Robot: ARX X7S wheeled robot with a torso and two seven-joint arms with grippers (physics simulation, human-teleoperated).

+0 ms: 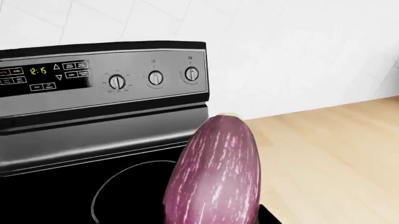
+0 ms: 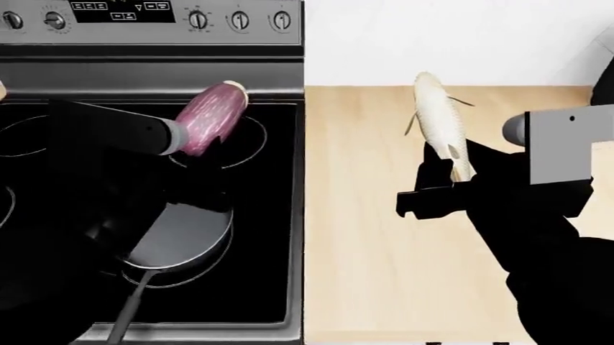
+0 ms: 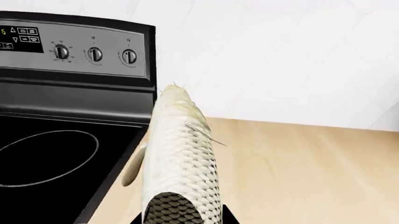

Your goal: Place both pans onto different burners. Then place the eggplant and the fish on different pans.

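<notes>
Above cooktop [image 2: 278, 215], eggplant [image 2: 211, 118] gripped

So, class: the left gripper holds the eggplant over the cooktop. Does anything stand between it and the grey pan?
Nothing visible does. The eggplant hangs in the left gripper above a rear burner ring, and the grey pan sits just in front with its inside bare. The fish is off over the counter.
</notes>
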